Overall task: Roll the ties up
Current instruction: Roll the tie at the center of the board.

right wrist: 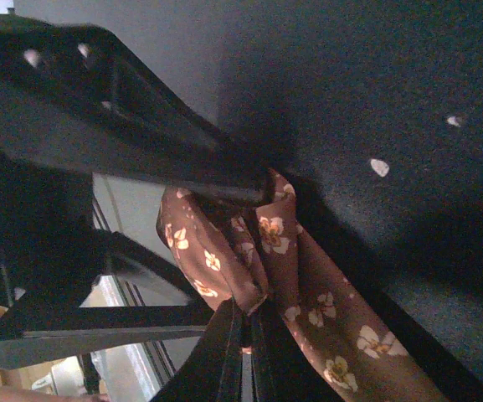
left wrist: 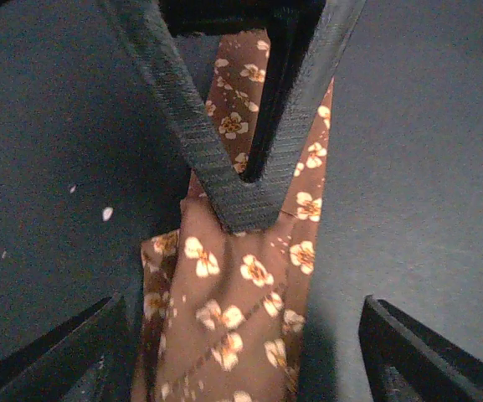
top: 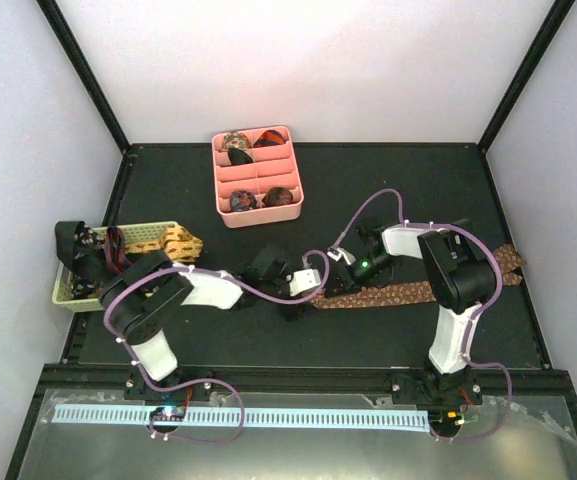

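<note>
Overhead: brown floral tie (top: 418,292) lies on the black mat (top: 418,190), right of centre, running from mid-frame out towards the right edge. Its mid-frame end is folded over into a small loop, which I see best in the right wrist view

Right gripper (right wrist: 243,311) is pressed together and pinching that fold, with fabric bunched on either side of the tips. In the left wrist view it shows as a dark V coming down from the top of frame, its point on the tie

Left gripper (left wrist: 243,300) is spread wide, one finger in each lower corner of its own view, the tie running between them. I can't tell whether the finger at lower left touches the fabric; the other is clear of it. Overhead, both heads meet at mid-frame, the left one just left of the right one

Rolled ties (top: 243,200) sit in compartments of the pink tray (top: 258,217), upper centre. Loose ties (top: 183,240) hang over the basket (top: 148,228) at the left edge
</note>
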{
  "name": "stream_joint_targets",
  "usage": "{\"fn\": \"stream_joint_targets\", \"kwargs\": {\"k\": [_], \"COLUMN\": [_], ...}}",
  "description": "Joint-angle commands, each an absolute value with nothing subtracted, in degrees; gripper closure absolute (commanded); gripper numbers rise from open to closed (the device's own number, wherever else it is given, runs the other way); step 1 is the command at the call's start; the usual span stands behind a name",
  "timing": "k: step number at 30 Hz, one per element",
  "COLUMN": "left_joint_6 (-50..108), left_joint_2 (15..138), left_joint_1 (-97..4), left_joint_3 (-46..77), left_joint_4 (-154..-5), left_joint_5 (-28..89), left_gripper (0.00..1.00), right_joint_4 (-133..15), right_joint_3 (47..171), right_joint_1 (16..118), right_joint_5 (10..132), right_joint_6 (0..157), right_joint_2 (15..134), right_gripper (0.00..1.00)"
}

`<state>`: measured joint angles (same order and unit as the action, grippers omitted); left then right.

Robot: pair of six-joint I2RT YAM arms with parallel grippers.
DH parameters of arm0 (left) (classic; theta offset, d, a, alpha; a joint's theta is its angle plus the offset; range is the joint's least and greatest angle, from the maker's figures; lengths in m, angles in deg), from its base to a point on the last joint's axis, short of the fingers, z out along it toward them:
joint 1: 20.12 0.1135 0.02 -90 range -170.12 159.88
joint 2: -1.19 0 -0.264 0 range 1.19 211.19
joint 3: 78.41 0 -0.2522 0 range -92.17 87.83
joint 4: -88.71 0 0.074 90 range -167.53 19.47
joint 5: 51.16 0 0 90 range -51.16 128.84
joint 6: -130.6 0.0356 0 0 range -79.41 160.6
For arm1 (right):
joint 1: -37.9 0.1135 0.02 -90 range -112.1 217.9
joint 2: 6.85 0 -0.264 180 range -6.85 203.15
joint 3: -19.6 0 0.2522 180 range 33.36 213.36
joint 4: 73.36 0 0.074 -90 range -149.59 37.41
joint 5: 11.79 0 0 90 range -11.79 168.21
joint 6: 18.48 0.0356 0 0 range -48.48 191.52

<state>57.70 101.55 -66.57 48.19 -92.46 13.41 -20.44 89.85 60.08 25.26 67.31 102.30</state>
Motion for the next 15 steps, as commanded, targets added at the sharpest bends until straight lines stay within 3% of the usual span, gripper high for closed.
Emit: {"fn": "stream_joint_targets", "kwargs": {"k": [1, 3, 7, 11, 15], "left_joint_6": [57.88, 57.87, 54.73, 49.55, 53.87], "left_joint_2": [94.39, 93.6, 91.21, 84.49, 87.06], "left_joint_1": [-66.1, -66.13, -65.57, -65.43, -64.08], "left_joint_3": [51.75, 52.1, 50.44, 54.04, 49.06], "left_joint_4": [-98.22, -99.29, -97.02, -104.7, -93.47], "left_joint_5": [14.32, 15.53, 20.15, 22.99, 7.37], "left_gripper": [0.15, 0.02, 0.01, 0.01, 0.01], "right_joint_4": [-20.64, -20.61, -20.09, -20.24, -20.55], "right_joint_3": [89.39, 89.41, 89.63, 89.36, 89.39], "right_joint_1": [60.3, 60.27, 60.32, 60.32, 60.34], "right_joint_5": [25.42, 25.18, 24.91, 24.77, 24.65], "right_joint_6": [66.71, 66.71, 66.5, 66.31, 66.46], "right_joint_2": [102.32, 102.0, 101.42, 100.85, 100.84], "right_gripper": [0.98, 0.98, 0.98, 0.98, 0.98]}}
